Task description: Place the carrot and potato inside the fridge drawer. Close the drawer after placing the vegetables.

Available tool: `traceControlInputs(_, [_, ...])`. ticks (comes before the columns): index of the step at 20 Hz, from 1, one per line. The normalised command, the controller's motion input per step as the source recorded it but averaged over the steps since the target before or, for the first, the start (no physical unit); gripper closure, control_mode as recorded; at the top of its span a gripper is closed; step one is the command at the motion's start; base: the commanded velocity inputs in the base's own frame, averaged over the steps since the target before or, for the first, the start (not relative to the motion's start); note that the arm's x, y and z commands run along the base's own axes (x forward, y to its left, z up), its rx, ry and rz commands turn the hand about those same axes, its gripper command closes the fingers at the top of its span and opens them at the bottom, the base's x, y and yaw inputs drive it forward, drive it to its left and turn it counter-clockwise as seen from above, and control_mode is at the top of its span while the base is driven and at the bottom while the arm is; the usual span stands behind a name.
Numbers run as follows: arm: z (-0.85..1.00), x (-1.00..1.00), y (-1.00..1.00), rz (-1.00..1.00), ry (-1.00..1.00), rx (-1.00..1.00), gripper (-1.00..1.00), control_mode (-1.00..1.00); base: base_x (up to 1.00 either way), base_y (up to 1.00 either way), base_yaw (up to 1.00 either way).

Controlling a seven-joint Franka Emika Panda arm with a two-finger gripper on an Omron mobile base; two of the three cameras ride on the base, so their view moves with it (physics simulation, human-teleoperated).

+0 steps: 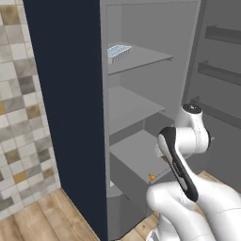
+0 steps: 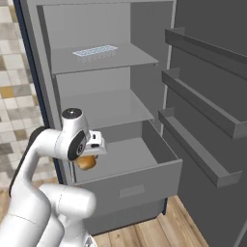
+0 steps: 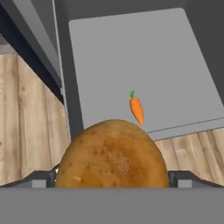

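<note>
One potato [image 3: 112,155] sits clamped between the tool's [image 3: 112,180] spread fingers; one carrot [image 3: 137,109] (small) lies beyond it in the fridge drawer [image 3: 183,52].

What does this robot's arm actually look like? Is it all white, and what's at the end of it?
The arm is mostly glossy white, built of rounded, tube-like segments. Dark bands mark the joints, and one joint ends in a flat grey cap with a dark rim. No loose cables show. At its end sits a small boxy white hand, the gripper, with two small dark-grey finger tips.
</note>
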Motion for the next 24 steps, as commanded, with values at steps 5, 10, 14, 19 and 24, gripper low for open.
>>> traceControlInputs(5, [-0.47, 0.37, -0.09, 0.0, 0.03, 0.0, 1.0, -1.0, 0.0, 0.0, 0.0])
traceControlInputs(10, [-0.38, 0.42, -0.28, 0.0, 0.13, 0.0, 1.0, -1.0, 0.0, 0.0, 0.0])
traceControlInputs(14, [-0.53, 0.7, -0.29, 0.01, 0.14, 0.02, 1.0, -1.0, 0.0, 0.0, 0.0])
traceControlInputs(19, [-0.37, 0.51, -0.1, 0.03, 0.03, 0.03, 1.0, -1.0, 0.0, 0.0, 0.0])
traceControlInputs(24, [-0.56, 0.27, 0.0, 0.02, 0.01, 0.0, 1.0, -1.0, 0.0, 0.0, 0.0])
